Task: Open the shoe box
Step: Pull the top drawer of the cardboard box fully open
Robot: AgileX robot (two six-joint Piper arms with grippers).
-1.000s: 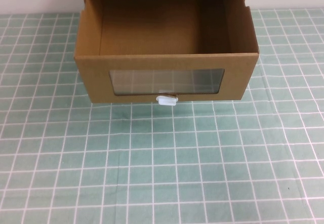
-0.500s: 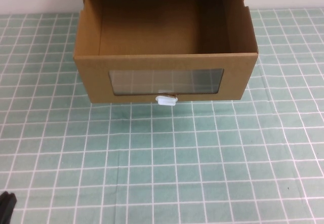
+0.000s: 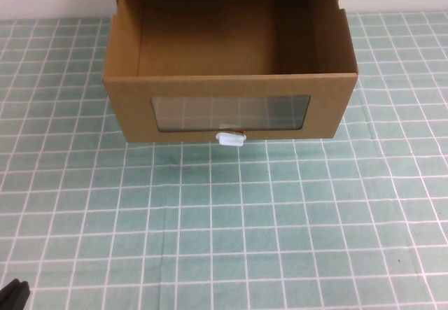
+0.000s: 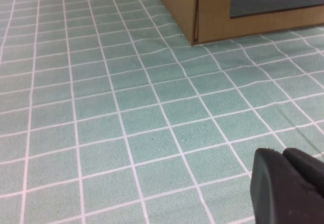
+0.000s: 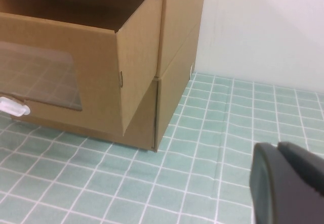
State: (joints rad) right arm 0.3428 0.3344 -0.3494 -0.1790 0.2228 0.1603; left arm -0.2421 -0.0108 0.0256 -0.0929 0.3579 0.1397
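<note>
Lowered at the counter's (image 3: 280, 219) near-left corner, the closed left tool (image 3: 12, 296) is withdrawn, the closed right tool (image 5: 288, 183) held right of the far-centre shoe box (image 3: 231, 86), judged already slid open, so only parking is called for.

The desk (image 3: 280, 219) is pale green, ruled into squares by thin white lines, its surface slightly rippled in places. Well ahead of the right claw (image 5: 277, 155), at the desk's far edge, rises a plain white wall (image 5: 263, 27). The light is soft and even.
</note>
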